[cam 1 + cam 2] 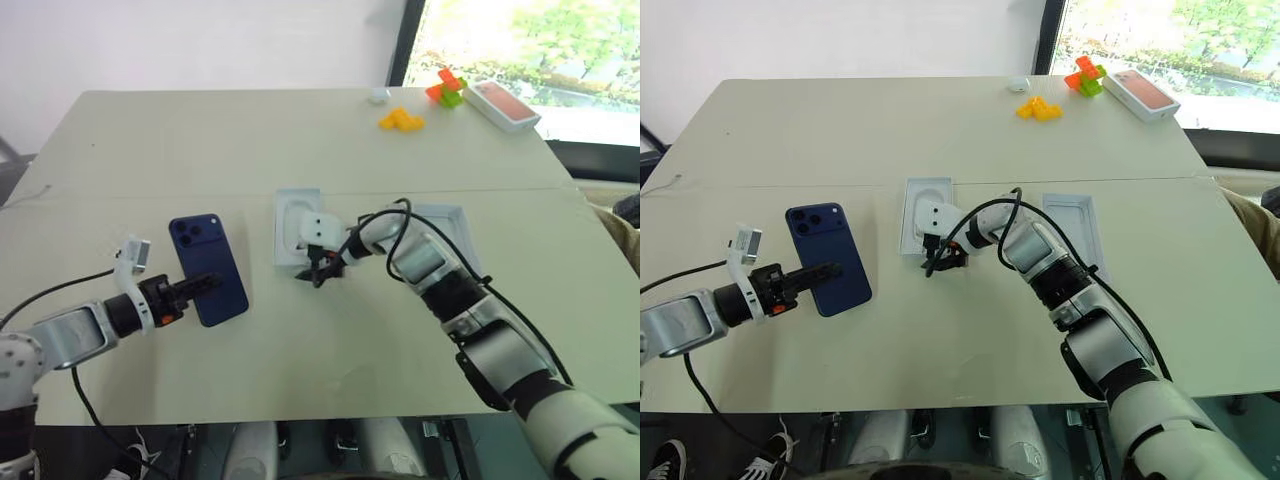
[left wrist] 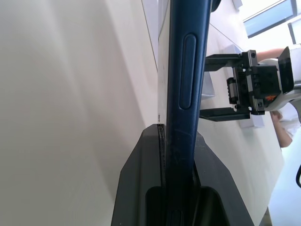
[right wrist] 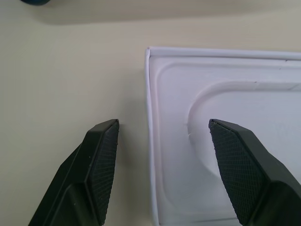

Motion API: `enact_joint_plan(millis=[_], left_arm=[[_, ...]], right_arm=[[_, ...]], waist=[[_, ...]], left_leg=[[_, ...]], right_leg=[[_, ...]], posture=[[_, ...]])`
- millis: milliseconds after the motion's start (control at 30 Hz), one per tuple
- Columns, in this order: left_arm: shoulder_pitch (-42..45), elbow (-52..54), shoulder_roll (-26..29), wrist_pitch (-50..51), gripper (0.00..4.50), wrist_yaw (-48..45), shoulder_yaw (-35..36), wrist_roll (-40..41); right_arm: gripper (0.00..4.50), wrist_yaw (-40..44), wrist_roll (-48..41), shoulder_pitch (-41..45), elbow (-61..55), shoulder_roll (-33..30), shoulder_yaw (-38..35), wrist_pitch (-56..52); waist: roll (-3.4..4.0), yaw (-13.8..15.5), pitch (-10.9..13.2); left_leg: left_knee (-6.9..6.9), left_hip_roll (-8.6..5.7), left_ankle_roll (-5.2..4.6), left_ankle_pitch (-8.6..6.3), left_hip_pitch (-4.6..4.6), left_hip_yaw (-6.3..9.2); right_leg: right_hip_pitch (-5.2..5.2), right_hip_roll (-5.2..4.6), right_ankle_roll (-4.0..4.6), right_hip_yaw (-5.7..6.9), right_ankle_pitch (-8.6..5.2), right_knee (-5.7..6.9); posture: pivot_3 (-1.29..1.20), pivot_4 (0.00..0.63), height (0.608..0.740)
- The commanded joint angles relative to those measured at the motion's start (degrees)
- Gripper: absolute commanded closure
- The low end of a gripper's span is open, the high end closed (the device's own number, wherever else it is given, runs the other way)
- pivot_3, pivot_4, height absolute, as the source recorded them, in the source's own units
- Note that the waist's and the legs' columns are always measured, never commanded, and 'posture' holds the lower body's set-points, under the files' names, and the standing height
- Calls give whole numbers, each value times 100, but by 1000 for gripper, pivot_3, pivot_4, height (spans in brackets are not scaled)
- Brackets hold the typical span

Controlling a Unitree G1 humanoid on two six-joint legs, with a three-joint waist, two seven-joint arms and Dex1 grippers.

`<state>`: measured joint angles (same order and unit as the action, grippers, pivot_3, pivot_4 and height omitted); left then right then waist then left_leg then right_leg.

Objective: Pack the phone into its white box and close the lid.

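On your left, the left gripper (image 1: 205,284) is clamped on the left edge of the phone (image 1: 207,268), which shows its dark blue back and camera cluster in the head views. The left wrist view adds what those miss: the phone seen edge-on between the two black fingers (image 2: 141,188), with its long side button.

At the middle of the table (image 1: 200,140) lies a white tray (image 1: 297,226) with a rounded recess moulded into it; nothing sits in it. Your right gripper (image 1: 320,272) hangs over its near end with fingers apart. The right wrist view shows one fingertip (image 3: 104,155) over bare table and the other over the tray, straddling the tray's wall.

Just right of that arm lies a second shallow white tray (image 1: 1073,228), partly hidden; I cannot tell what it holds.

At the far right corner you have one red-topped box (image 1: 503,104), one yellow block cluster (image 1: 400,120) and one orange-and-green cluster (image 1: 446,88).
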<state>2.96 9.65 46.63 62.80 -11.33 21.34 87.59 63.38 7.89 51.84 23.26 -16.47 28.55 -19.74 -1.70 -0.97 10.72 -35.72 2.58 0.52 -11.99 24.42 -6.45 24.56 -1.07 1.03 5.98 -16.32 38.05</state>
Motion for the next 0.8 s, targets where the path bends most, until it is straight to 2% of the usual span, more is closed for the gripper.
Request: enact_joint_plan(millis=[33,67,233,333,367,567,800], left_arm=[[150,159,-36,-37,4500,-47,119,34],[165,166,-42,-25,4500,-47,120,27],[194,183,-72,22,4500,-21,142,39],[213,166,-69,30,4500,-3,143,22],[224,155,-66,34,4500,0,145,22],[258,164,-23,58,4500,13,222,104],[322,166,31,96,4500,58,272,182]], right_arm=[[2641,-39,123,-6,-119,45,99,0],[3155,-57,127,-19,-132,63,93,-27],[3155,-58,141,-85,-264,74,74,-133],[3943,-99,143,-132,-338,45,41,-147],[4032,-80,128,-161,-402,26,34,-175],[4034,172,-13,-641,-1417,-383,-26,-351],[4034,571,-357,-1670,-3149,-1428,-250,-584]], waist=[[0,3,0],[-1,7,0],[-5,6,-3],[-6,0,-4],[-6,1,-4],[-6,24,-4],[-7,38,-3]], left_leg=[[0,0,0,0,-1,0],[0,0,1,1,-1,0],[-6,1,1,1,-3,0],[-7,1,1,1,-3,0],[-8,2,1,1,-4,0],[-11,2,0,0,-3,2],[-20,1,-5,-3,-1,3]], right_leg=[[0,0,0,0,0,2],[0,0,0,0,0,2],[-3,1,0,0,0,5],[-5,1,0,0,0,6],[-5,1,0,0,0,5],[-6,1,0,0,0,7],[-9,0,-7,1,-3,7]], posture=[[0,150,737],[0,150,737],[0,150,737],[0,150,737],[0,150,737],[0,150,737],[0,150,737]])
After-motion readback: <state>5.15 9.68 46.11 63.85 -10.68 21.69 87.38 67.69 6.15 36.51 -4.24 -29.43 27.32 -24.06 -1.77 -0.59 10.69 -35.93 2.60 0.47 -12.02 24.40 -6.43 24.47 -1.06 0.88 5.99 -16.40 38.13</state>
